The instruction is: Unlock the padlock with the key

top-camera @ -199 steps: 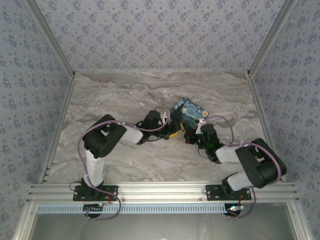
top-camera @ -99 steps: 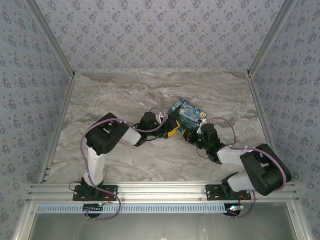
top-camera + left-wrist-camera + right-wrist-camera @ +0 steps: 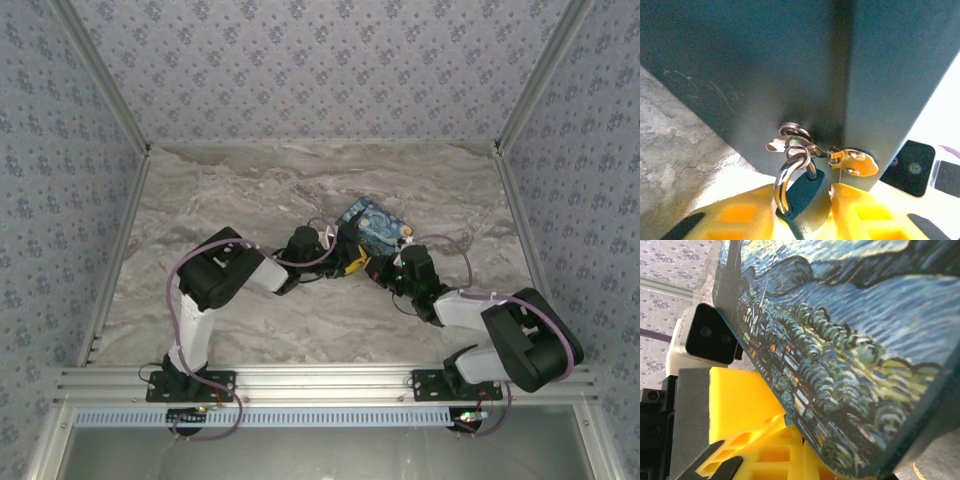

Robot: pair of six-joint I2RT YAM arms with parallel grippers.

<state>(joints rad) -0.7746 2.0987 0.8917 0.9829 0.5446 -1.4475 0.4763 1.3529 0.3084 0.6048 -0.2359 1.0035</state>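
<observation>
One painted box (image 3: pixel 376 223), closed, contents hidden; the padlock (image 3: pixel 801 192) hangs through its hasp (image 3: pixel 840 159) at 6 o'clock. Left gripper (image 3: pixel 807 212) is closing on the padlock body; right gripper (image 3: pixel 384 268) jaws together.

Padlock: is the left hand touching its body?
Touching. The left wrist view shows the padlock between the yellow fingers of the left hand, still closing.

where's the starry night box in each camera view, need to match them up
Top external: painted box mid-table, just beyond both arms' tips.
Left wrist: box is the dark wall across the upper frame, padlock hanging at its hasp.
Right wrist: box's painted top slants across most of the frame.
Shared landmark: yellow end effector fingers at the box's near side.
</observation>
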